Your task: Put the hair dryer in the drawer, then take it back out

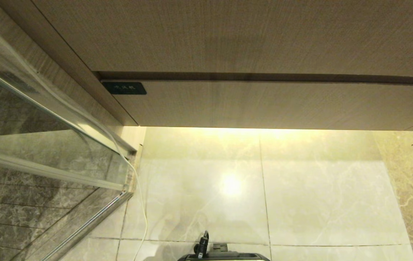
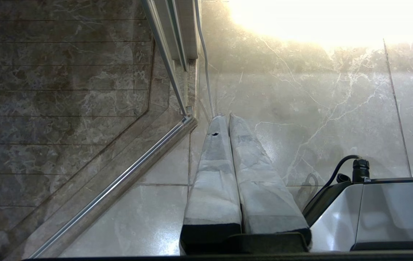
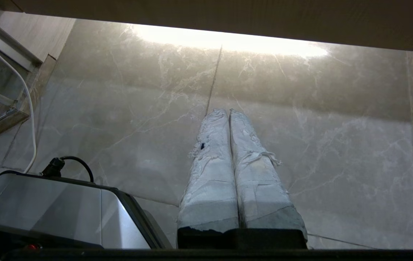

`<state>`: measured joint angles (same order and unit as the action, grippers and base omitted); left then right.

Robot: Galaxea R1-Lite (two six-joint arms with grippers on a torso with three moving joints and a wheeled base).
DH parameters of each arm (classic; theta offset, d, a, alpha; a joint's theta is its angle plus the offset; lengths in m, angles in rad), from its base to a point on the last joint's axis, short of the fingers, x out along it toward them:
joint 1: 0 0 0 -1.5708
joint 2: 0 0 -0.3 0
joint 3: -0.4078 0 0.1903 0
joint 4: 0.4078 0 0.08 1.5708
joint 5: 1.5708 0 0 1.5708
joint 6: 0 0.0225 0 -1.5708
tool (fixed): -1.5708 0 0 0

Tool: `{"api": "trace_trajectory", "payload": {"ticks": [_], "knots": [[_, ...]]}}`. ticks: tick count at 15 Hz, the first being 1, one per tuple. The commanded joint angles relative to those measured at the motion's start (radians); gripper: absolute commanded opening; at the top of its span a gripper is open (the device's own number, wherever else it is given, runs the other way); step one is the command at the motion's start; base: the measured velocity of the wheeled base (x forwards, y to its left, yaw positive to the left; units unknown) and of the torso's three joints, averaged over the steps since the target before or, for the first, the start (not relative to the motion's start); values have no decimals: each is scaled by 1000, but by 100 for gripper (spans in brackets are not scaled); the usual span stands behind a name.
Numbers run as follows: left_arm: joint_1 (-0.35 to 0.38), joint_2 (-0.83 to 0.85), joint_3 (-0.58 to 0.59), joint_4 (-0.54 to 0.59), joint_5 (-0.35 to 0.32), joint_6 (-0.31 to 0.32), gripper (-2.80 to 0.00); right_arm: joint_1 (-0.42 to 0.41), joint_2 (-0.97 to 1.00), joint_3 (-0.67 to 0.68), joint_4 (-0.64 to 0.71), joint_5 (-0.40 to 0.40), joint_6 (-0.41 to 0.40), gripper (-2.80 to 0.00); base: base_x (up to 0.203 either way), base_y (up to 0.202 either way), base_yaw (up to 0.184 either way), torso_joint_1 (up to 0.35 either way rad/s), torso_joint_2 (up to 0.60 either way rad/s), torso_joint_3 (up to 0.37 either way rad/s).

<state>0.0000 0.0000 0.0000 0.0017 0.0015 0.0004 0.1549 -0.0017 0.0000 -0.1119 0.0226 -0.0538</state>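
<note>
While the drawer (image 1: 264, 105) sits closed across the middle of the head view, its light wood-grain front carries a small dark label (image 1: 124, 88) at its left corner. Above it runs a taller wood-grain panel (image 1: 228, 36); below, pale marble floor tiles (image 1: 301, 188). A glass shower door (image 1: 39, 145) fills the left side, a white cable (image 1: 139, 188) trailing beside it. Left gripper (image 2: 228, 117) and right gripper (image 3: 228, 111) both hang over the tiles, padded fingers pressed together, holding nothing.
</note>
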Motion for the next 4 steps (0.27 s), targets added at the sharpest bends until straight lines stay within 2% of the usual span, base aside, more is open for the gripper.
{"api": "trace_trajectory", "payload": {"ticks": [1, 4], "knots": [[0, -1, 1, 0, 0, 0, -280, 0, -38, 40, -2, 0, -1, -280, 0, 0, 0, 0, 0, 0], [0, -1, 2, 0, 0, 0, -280, 1, -38, 40, -2, 0, -1, -280, 0, 0, 0, 0, 0, 0]]}}
